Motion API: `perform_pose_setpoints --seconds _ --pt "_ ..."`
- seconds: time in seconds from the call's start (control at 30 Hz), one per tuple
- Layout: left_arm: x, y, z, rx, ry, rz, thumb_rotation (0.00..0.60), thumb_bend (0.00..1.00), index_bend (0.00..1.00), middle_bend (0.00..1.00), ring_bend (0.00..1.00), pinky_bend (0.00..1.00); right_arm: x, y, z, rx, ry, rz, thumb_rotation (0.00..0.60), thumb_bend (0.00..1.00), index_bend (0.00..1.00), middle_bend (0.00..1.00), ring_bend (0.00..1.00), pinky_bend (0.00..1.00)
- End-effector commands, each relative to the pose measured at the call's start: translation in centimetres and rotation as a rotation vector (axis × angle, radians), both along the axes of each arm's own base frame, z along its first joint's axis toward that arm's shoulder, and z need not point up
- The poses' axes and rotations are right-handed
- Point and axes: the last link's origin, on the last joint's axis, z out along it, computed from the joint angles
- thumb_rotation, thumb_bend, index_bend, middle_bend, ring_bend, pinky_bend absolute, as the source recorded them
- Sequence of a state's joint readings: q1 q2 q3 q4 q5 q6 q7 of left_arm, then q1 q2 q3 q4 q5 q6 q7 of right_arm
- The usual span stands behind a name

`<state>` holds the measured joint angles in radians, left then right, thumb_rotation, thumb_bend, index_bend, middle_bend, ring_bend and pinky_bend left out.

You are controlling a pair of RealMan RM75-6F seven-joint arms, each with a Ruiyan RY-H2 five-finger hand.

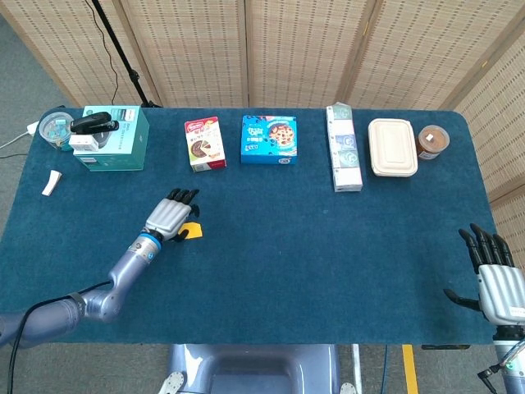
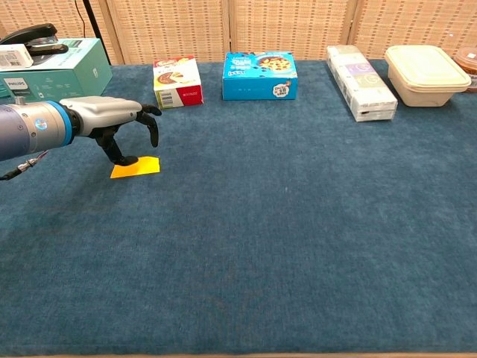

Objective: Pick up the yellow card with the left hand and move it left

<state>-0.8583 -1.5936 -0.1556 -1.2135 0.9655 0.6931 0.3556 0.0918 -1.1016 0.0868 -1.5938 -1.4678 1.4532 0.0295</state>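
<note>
The yellow card (image 2: pixel 136 167) lies flat on the blue table cloth, left of centre; in the head view only its right end (image 1: pixel 193 231) shows from under the hand. My left hand (image 2: pixel 112 119) (image 1: pixel 170 217) hovers over the card's left part, palm down, fingers curved downward and apart. Its thumb tip reaches the card's far edge in the chest view; I cannot tell whether it touches. Nothing is in its grasp. My right hand (image 1: pixel 497 284) hovers at the table's right front corner, fingers spread, holding nothing.
Along the back edge stand a teal box with a stapler on top (image 1: pixel 114 136), a small red-white box (image 1: pixel 205 144), a blue cookie box (image 1: pixel 269 139), a long white box (image 1: pixel 344 148), a beige lidded container (image 1: pixel 392 147) and a brown cup (image 1: pixel 432 141). A small white item (image 1: pixel 52 182) lies far left.
</note>
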Motion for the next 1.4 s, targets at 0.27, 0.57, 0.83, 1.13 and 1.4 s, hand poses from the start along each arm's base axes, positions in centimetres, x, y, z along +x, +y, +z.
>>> perform_pose_setpoints --seconds 0.27,0.57,0.83,1.13,1.4 --pt "0.1 -0.2 -0.6 -0.013 0.010 0.003 0.600 0.38 0.37 0.00 0.00 0.00 0.0 0.0 0.0 0.002 -0.004 -0.001 0.600 0.00 0.00 0.00 0.00 0.00" --pt "0.2 -0.3 -0.8 -0.014 0.027 -0.003 0.600 0.38 0.40 0.00 0.00 0.00 -0.1 0.0 0.1 0.001 -0.007 -0.003 0.600 0.00 0.00 0.00 0.00 0.00" --pt "0.3 -0.2 -0.9 -0.011 0.025 -0.003 0.600 0.38 0.41 0.00 0.00 0.00 -0.1 0.0 0.1 0.003 -0.008 -0.004 0.600 0.00 0.00 0.00 0.00 0.00" --pt "0.3 -0.2 -1.4 -0.016 0.038 0.001 0.600 0.39 0.41 0.00 0.00 0.00 -0.1 -0.1 0.1 0.005 -0.011 -0.007 0.600 0.00 0.00 0.00 0.00 0.00" --pt "-0.1 -0.3 -1.3 -0.018 0.038 0.017 0.600 0.40 0.43 0.00 0.00 0.00 -0.1 0.0 0.1 0.005 -0.013 -0.004 0.600 0.00 0.00 0.00 0.00 0.00"
